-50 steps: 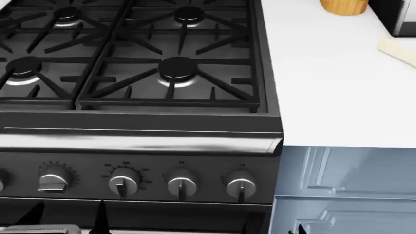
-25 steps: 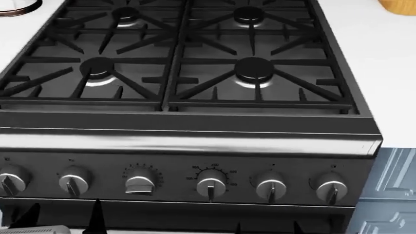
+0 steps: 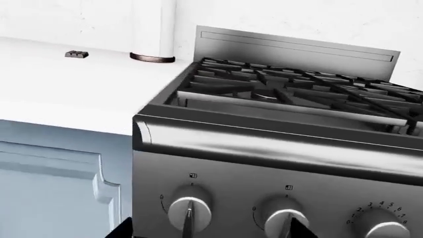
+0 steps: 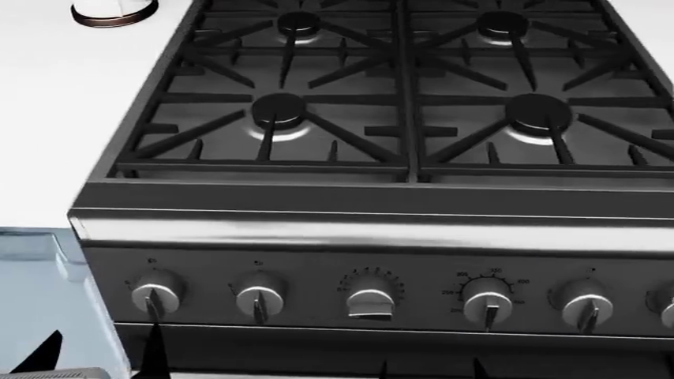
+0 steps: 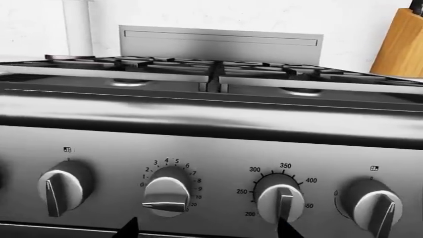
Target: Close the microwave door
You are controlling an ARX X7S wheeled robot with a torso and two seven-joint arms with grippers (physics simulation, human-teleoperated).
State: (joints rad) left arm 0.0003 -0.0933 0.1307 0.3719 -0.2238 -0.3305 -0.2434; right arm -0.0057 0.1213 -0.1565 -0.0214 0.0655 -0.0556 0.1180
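Steel stove (image 4: 348,237) fills views | knobs (image 4: 371,296) front | white counter (image 4: 53,118) beside

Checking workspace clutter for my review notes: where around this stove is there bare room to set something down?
White countertop left of the black gas stove is bare, apart from a white cylinder with a dark base at the back and a small dark bar. The grates cover the whole stove top. The wooden knife block stands right of it.

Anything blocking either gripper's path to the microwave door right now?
Cannot tell: no microwave door shows in any view. Both wrist cameras face the gas stove front and its knobs; only dark fingertips show at the edge.
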